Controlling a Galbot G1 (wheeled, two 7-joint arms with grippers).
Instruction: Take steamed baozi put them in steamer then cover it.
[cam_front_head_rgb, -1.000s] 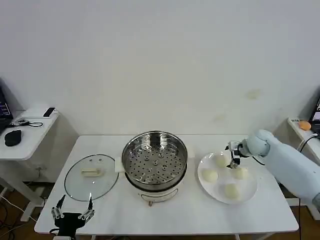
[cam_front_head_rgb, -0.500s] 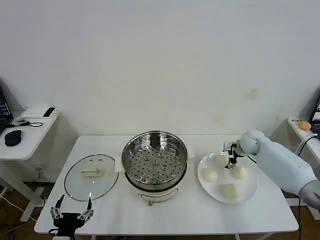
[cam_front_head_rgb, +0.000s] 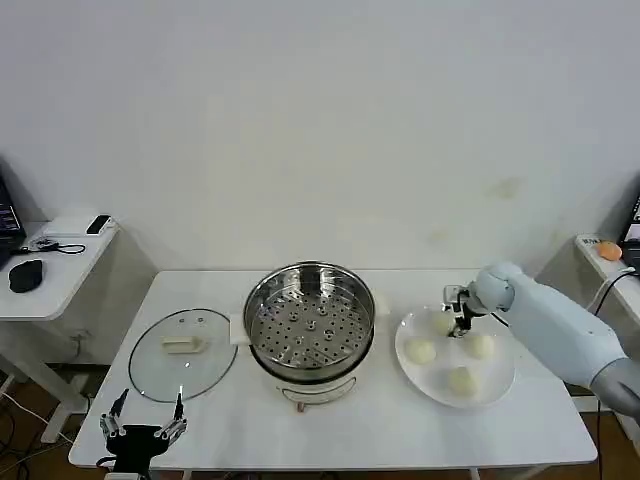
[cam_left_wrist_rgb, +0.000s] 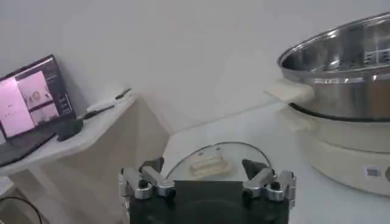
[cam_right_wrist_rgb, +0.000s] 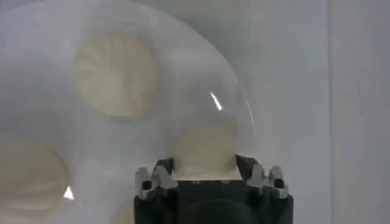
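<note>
White table (cam_front_head_rgb: 400, 420) by a plain wall — steamer (cam_front_head_rgb: 309, 322) mid-table, empty

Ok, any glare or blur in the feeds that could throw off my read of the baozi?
Right wrist view: soft focus, small bright glints on the white plate, baozi between the right gripper's open fingers still readable. Head view: even light, reflections inside the steamer. Left wrist view: sharp; steel wall mirrors the room.

White table (cam_front_head_rgb: 400, 425) carries glass lid (cam_front_head_rgb: 183, 353), steamer (cam_front_head_rgb: 310, 322) at centre, white plate (cam_front_head_rgb: 497, 390).
</note>
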